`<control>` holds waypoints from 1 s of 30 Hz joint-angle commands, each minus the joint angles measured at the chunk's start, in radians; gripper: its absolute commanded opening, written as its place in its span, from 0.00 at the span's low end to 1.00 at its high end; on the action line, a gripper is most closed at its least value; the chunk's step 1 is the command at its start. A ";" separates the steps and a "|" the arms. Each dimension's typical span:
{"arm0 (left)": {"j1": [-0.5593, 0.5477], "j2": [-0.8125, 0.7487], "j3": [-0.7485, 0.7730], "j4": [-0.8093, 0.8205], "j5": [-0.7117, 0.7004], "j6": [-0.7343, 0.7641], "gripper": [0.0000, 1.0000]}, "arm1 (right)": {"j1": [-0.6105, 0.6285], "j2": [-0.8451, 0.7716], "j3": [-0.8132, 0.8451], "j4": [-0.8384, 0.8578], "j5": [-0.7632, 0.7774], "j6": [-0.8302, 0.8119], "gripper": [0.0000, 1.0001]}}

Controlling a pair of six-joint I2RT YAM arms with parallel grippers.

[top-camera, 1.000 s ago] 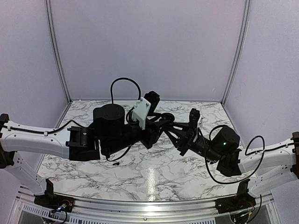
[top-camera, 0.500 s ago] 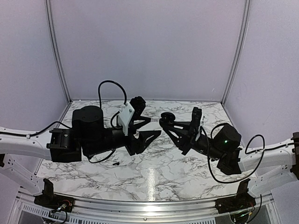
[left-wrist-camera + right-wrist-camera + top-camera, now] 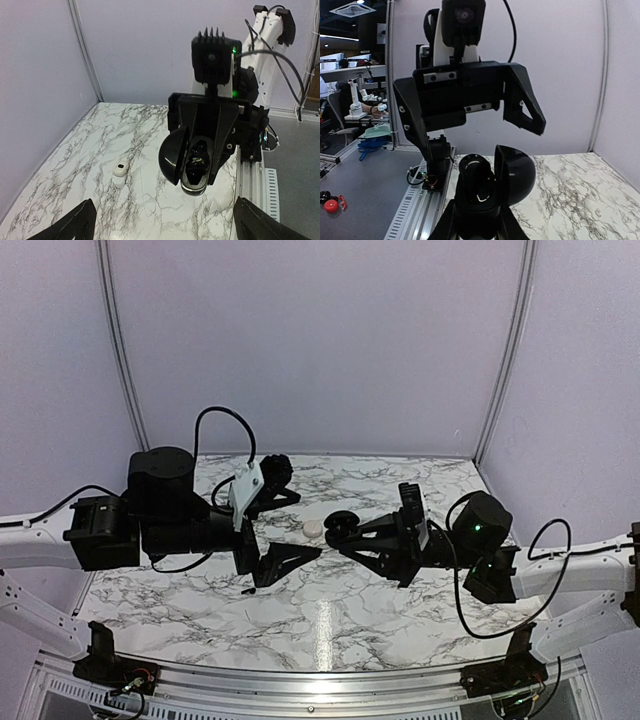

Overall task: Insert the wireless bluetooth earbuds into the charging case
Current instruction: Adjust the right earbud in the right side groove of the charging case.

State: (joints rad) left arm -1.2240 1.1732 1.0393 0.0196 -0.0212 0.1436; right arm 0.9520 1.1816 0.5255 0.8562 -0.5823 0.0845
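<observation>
Read from the top view, with 12 o'clock at the back wall, the left tool [image 3: 306,523] is spread wide and carries nothing. The right tool [image 3: 350,530] is pressed together on a black round puck [image 3: 174,159], which it holds off the table [image 3: 400,590] with the lid swung open. What sits inside the puck is dark and glossy, and I cannot tell what it is.

A small white round object [image 3: 313,529] lies on the table in the gap between the two tools. It is just at 3 o'clock from the left tool's tips and at 9 o'clock from the puck.

A tiny dark stub that I take for an earbud [image 3: 247,592] lies on the table at 7 o'clock from the left tool, near that arm and well apart from the right one. It is too small to read its long axis. I cannot find the second one.

The left arm is nearer and free, so the pickup probably falls to it, reaching back toward 7 o'clock.
</observation>
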 commanded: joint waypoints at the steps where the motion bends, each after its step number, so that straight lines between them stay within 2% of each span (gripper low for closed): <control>1: 0.002 0.006 0.028 -0.084 0.110 0.048 0.99 | -0.007 0.032 0.081 -0.044 -0.187 0.036 0.00; 9: 0.001 0.013 0.031 -0.088 0.213 0.075 0.99 | -0.007 0.082 0.115 -0.043 -0.305 0.057 0.00; 16: 0.001 0.018 0.036 -0.089 0.177 0.072 0.99 | -0.006 0.110 0.135 -0.052 -0.381 0.060 0.00; 30: 0.001 0.047 0.054 -0.089 0.212 0.092 0.96 | 0.017 0.157 0.171 -0.086 -0.443 0.054 0.00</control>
State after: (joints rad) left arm -1.2240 1.2114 1.0519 -0.0582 0.1692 0.2237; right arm 0.9573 1.3281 0.6476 0.7837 -0.9958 0.1352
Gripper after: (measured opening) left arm 0.967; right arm 0.203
